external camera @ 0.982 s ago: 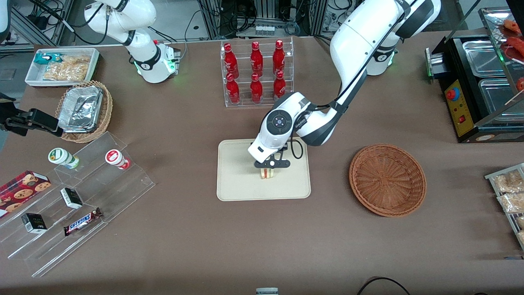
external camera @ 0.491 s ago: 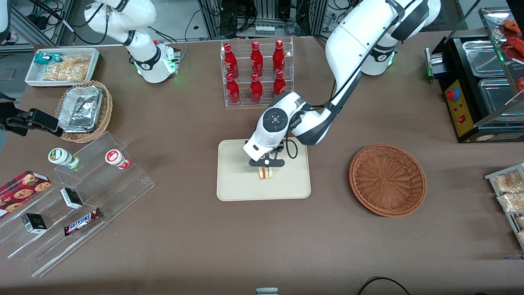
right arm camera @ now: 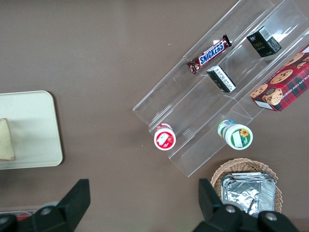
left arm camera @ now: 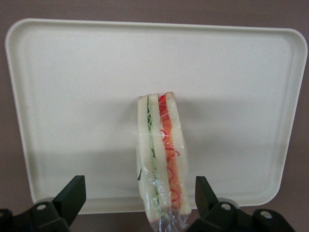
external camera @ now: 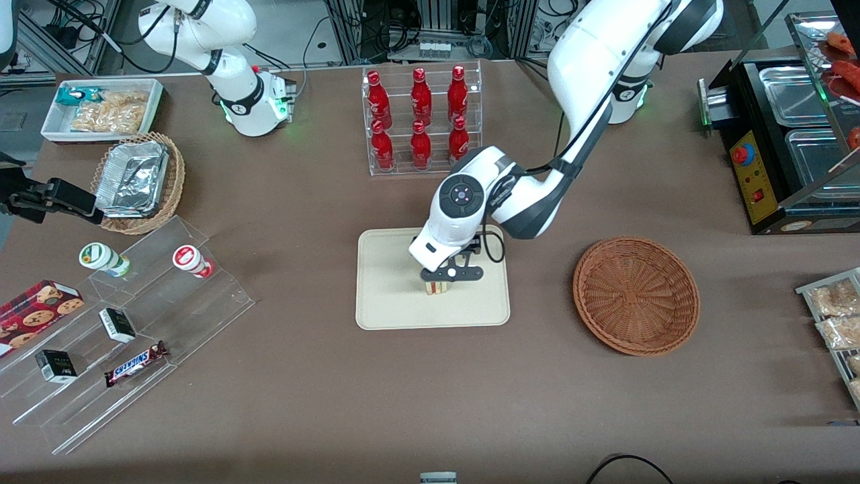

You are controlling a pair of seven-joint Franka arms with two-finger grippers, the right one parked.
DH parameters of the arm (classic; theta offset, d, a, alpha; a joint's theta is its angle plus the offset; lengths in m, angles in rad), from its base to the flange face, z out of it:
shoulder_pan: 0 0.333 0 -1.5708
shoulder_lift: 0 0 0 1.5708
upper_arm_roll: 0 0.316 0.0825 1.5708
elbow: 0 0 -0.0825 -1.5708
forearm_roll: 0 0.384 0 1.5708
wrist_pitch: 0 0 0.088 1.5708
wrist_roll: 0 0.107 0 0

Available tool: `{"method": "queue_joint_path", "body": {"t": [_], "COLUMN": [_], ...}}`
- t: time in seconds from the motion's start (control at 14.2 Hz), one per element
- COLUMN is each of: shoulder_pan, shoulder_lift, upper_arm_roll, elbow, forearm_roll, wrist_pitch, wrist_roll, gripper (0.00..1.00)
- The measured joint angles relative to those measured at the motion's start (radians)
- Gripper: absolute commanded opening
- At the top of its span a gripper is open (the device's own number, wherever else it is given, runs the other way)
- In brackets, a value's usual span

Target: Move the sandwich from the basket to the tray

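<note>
The sandwich (left arm camera: 161, 159), a plastic-wrapped wedge of white bread with red and green filling stripes, stands on edge on the cream tray (left arm camera: 72, 96). My left gripper (left arm camera: 139, 182) is open above it, and each black finger (left arm camera: 72, 193) stands apart from the bread. In the front view the gripper (external camera: 451, 273) hovers just above the sandwich (external camera: 437, 288), over the tray (external camera: 390, 296). The reddish-brown round basket (external camera: 635, 294) lies beside the tray, toward the working arm's end of the table, with nothing in it. The right wrist view shows the sandwich (right arm camera: 6, 140) at the picture's edge.
A clear rack of red bottles (external camera: 420, 117) stands farther from the front camera than the tray. A clear stepped display with snacks (external camera: 127, 323) and a tan basket of foil trays (external camera: 138, 181) lie toward the parked arm's end. A black appliance (external camera: 786, 141) stands toward the working arm's end.
My gripper and wrist shifted a little toward the working arm's end and nearer the front camera. The sandwich stayed in place on the tray.
</note>
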Motion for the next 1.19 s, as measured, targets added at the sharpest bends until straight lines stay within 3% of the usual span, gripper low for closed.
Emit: {"method": "queue_joint_path", "body": {"t": [0.28, 0.63, 1.19], "shoulder_pan": [0.055, 0.26, 0.46], "shoulder_lift": [-0.129, -0.323, -0.533], "upper_arm_roll": [0.013, 0.017, 0.019], "elbow": [0.003, 0.003, -0.03], "forearm_roll": [0.003, 0.006, 0.014], "wrist_pitch": [-0.201, -0.557, -0.838], "wrist_roll": [0.0, 0.165, 0.339], "gripper": [1.0, 1.0, 1.0]}}
